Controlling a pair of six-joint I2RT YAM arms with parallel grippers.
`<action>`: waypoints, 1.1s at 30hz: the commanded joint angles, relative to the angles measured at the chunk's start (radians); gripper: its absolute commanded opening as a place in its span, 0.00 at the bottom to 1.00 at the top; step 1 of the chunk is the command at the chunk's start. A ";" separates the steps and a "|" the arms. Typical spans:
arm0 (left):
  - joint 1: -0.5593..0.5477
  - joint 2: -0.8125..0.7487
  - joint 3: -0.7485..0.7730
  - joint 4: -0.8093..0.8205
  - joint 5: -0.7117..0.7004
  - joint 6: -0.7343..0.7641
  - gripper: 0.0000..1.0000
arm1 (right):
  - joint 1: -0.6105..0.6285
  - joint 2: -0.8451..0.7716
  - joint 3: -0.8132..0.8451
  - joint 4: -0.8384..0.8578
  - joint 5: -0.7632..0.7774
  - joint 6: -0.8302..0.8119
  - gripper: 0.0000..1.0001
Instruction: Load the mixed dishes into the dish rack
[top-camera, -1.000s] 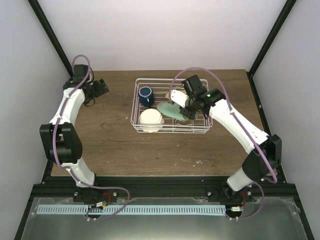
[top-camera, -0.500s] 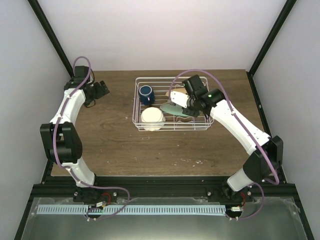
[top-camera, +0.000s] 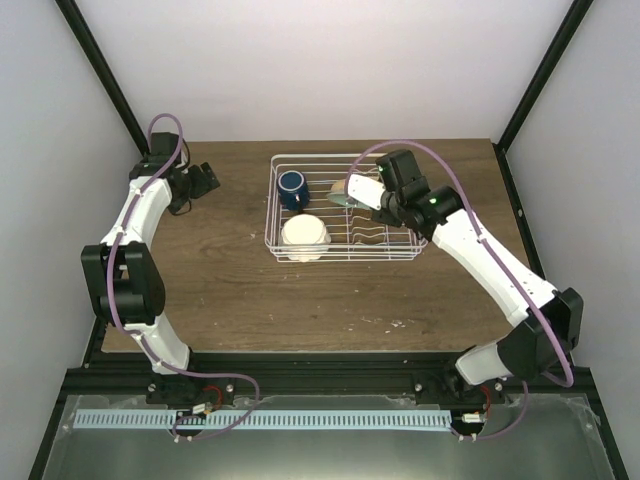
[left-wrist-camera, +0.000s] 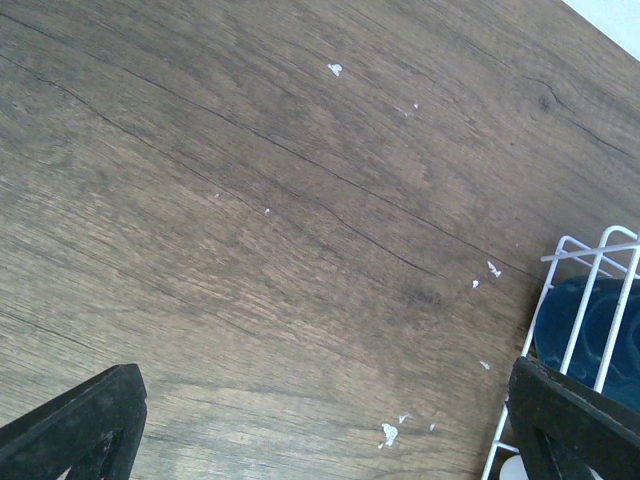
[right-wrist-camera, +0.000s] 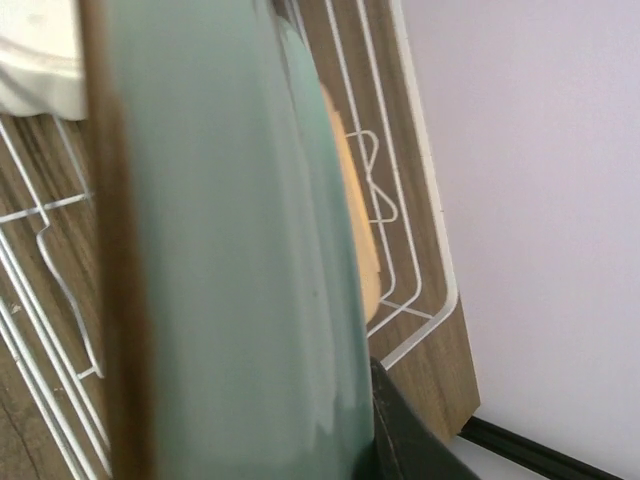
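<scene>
left claw (top-camera: 208, 179) wide open over bare desk (top-camera: 220, 290) | mug (top-camera: 291, 186), dish (top-camera: 303, 235) sit in rack (top-camera: 340, 258) | right claw (top-camera: 368, 203) pinching green plate (top-camera: 347, 198) on edge above rack's far side, just beside orange plate (right-wrist-camera: 352, 205) | risk imo: thin rim grip slips, plate clacks down crooked

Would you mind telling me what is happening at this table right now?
The robot is loading the white wire dish rack. Its right gripper is shut on the mint-green plate, holding it on edge over the back of the rack, beside the orange-yellow plate. The dark blue mug and the small white dish sit in the rack's left part. The left gripper hangs open over the table left of the rack, holding nothing.
</scene>
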 joint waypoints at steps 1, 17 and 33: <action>-0.004 -0.005 -0.004 0.017 0.007 0.014 1.00 | -0.005 -0.028 -0.031 0.126 0.027 -0.022 0.01; -0.004 -0.006 -0.013 0.014 0.004 0.024 1.00 | -0.005 -0.061 -0.231 0.294 0.096 -0.124 0.01; -0.004 -0.003 -0.031 0.027 0.025 0.013 1.00 | 0.017 0.023 -0.365 0.476 0.041 -0.128 0.01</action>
